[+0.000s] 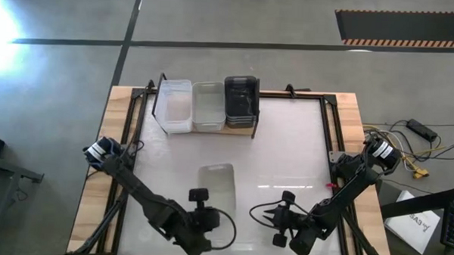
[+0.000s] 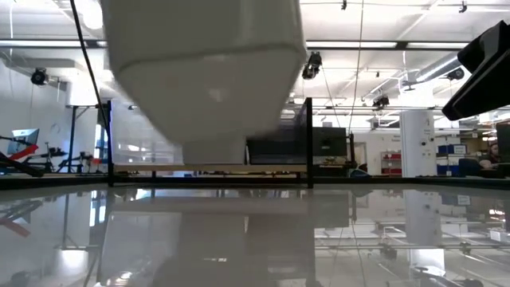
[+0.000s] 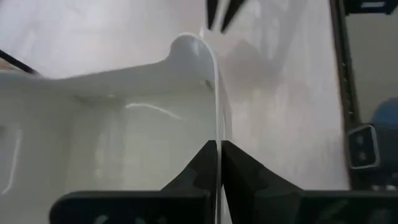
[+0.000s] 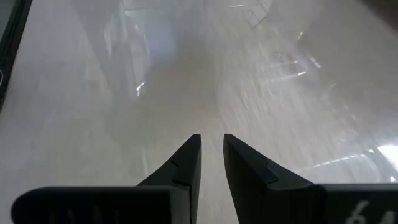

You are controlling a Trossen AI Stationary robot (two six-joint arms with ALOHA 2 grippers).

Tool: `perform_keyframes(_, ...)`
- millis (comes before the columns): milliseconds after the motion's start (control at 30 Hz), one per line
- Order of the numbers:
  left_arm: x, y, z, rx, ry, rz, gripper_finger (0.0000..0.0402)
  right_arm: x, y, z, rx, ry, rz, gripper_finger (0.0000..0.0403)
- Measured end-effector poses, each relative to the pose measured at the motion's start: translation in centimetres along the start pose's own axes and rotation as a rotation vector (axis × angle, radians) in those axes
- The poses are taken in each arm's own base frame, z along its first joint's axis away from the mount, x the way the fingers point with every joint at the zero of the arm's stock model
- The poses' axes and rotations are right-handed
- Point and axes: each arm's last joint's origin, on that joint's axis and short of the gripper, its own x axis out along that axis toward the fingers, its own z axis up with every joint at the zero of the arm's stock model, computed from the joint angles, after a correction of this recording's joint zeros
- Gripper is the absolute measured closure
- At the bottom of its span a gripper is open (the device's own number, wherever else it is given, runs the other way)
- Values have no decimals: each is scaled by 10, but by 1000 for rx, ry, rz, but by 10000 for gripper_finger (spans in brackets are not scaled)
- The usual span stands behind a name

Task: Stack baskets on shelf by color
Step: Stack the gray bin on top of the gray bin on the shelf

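A whitish basket (image 1: 216,184) hangs over the near middle of the table, with my left gripper (image 3: 219,146) shut on it. In the low view the basket (image 2: 207,72) fills the top and its bottom is clear of the table. At the far edge stands the shelf (image 1: 240,129), bearing a translucent white basket (image 1: 173,105), a light grey basket (image 1: 207,106) and a dark grey basket (image 1: 241,101) side by side. My right gripper (image 4: 211,140) waits to the right of the held basket, open by a narrow gap with nothing between its fingers. My left gripper pinches one side wall of the basket at its rim (image 3: 216,127), one finger inside the hollow and one outside. The fingers come from the left side, slanting down, and lie along the wall, which runs on to a rounded corner (image 3: 186,46). The basket is lifted clear of the table.
Black frame rails (image 1: 329,139) run along the white work surface's sides. The glossy surface (image 1: 287,152) between the held basket and the shelf holds nothing else. Cables (image 1: 419,149) lie off the table's right edge.
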Motion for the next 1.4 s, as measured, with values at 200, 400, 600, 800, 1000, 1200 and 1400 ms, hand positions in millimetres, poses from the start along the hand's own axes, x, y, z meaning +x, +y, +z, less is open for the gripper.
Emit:
perform_keyframes(200,-28,6,27,120,-84,102,401,0,0,0,3,-1,2,342)
perform_keyframes(400,-42,53,60,267,-37,291,401,0,0,0,2,-1,1,342)
perform_keyframes(600,-47,140,87,344,71,447,401,-1,1,0,0,-2,5,342)
perform_keyframes(800,-41,241,91,348,236,562,402,-1,1,0,2,-4,6,342)
perform_keyframes(1000,-22,309,69,258,352,501,401,-1,2,1,-2,-12,15,342)
perform_keyframes(1200,-9,324,54,212,291,374,401,-1,2,1,0,-13,16,342)
perform_keyframes(1400,-15,324,50,179,237,211,401,-1,2,1,0,-13,17,342)
